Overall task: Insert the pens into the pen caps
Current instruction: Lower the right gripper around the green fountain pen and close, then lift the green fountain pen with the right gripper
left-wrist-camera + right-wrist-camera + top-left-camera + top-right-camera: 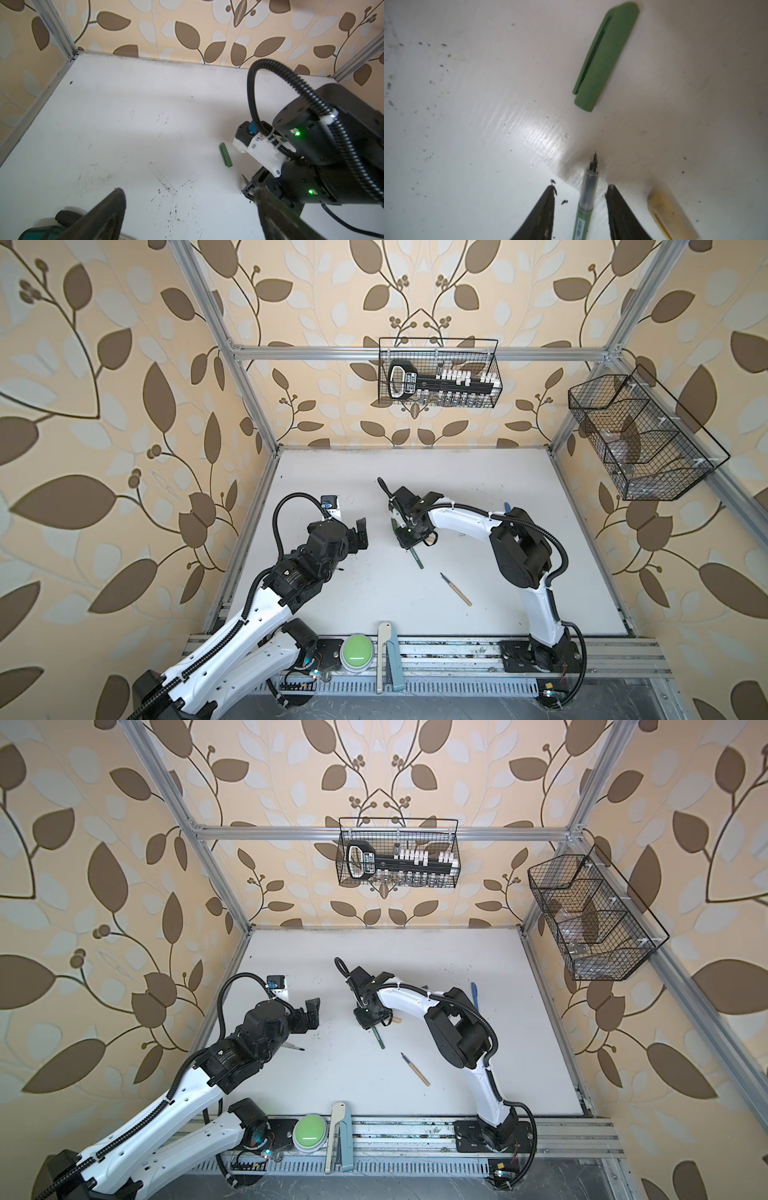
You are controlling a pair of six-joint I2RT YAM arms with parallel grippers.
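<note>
1. The right gripper (581,186) sits low over the middle of the table (374,472). Its jaws stand apart on either side of a green pen (584,197), with a gap showing on each side, so nothing is clamped yet.
2. That straddle looks meant for a pinch across the barrel just behind the clear section, which would leave the nib free to enter a cap.
3. The pen lies flat, nib pointing far, barrel trailing toward the near edge. The green cap (605,56) lies a little beyond the nib, roughly in line with it, and its open end seems to face the nib.
4. The tan cap (670,216) lies just right of the right jaw, untouched. The tan pen (456,589) rests nearer, and the blue pen (473,994) lies far right.
5. The left gripper (189,192) hovers left of centre, jaws spread wide and empty, probably placed to take the cap.
</note>
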